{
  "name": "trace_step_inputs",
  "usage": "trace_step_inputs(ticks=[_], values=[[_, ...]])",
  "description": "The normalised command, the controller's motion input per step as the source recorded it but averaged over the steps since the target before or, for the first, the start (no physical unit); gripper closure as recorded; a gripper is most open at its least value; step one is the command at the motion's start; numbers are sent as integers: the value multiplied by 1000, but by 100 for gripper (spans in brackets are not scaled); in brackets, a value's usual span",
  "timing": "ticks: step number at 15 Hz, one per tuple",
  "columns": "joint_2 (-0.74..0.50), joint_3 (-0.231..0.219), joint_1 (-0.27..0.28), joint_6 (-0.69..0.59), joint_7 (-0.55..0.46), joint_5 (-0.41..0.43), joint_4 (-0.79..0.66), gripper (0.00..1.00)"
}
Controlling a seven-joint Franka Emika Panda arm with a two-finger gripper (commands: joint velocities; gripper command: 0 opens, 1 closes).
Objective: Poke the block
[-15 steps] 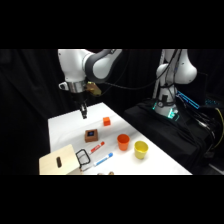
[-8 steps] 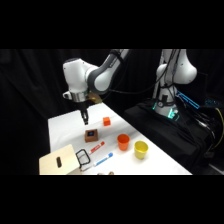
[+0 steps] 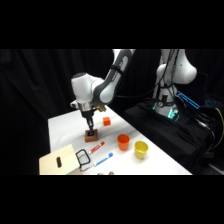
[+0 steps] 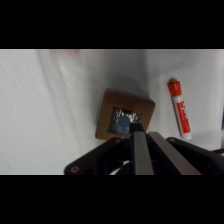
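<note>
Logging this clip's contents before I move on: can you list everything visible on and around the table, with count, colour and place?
Block: one, brown with dark square mark, mid table under the gripper.
Cube: one, orange-red, behind the block.
Cups: one orange, one yellow, right of the block.
Markers: one red, one blue, in front of the block.
Board: one, pale wood, near left corner.
Black frame: one, beside the board.
Table: one, white.
Gripper: one, on the white arm, fingertips down at the block's top.
</note>
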Motion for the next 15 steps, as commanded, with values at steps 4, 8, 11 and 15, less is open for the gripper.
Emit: trace_step_inputs(ticks=[4,8,11,15], values=[[81,66,-36,206,-132,89,-19,99],[100,53,-57,171,-149,90,29,98],[76,58,-61,139,-152,88,41,98],[-51,58,-48,46,-152,74,-21,98]])
